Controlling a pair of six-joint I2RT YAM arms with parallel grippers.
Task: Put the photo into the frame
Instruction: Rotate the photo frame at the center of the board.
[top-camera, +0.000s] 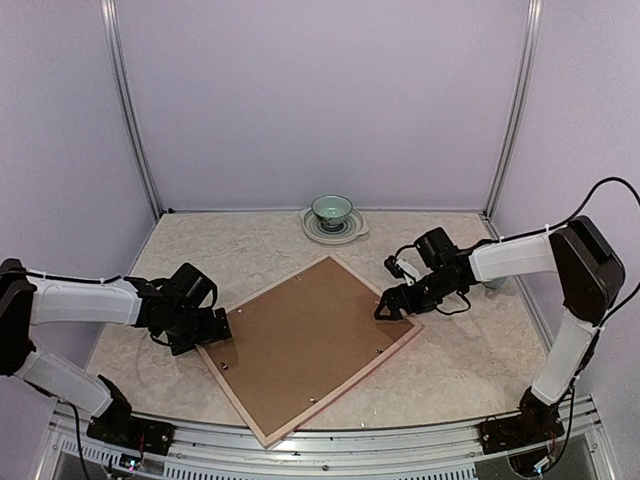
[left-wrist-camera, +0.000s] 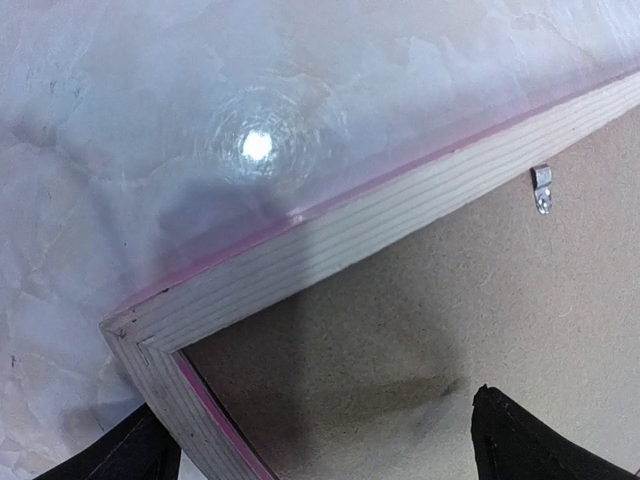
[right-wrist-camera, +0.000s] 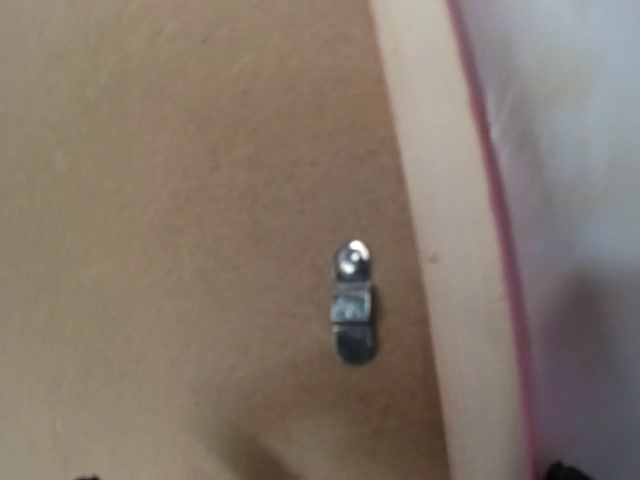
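Observation:
The frame (top-camera: 231, 395) lies face down on the table, its pale wood back edge up and a pink rim showing (left-wrist-camera: 330, 235). The brown backing board (top-camera: 305, 340) fills it. The photo is hidden. My left gripper (top-camera: 215, 330) is open and straddles the frame's left corner (left-wrist-camera: 330, 455), one finger outside the rim and one over the board. My right gripper (top-camera: 392, 305) is open, low over the board by the frame's right edge (right-wrist-camera: 320, 476), just short of a metal turn clip (right-wrist-camera: 353, 305). Its fingertips barely show.
A green bowl (top-camera: 331, 210) on a plate (top-camera: 350, 233) stands at the back centre of the marbled table. Another metal clip (left-wrist-camera: 541, 188) sits on the board near the left gripper. Walls enclose the table on three sides.

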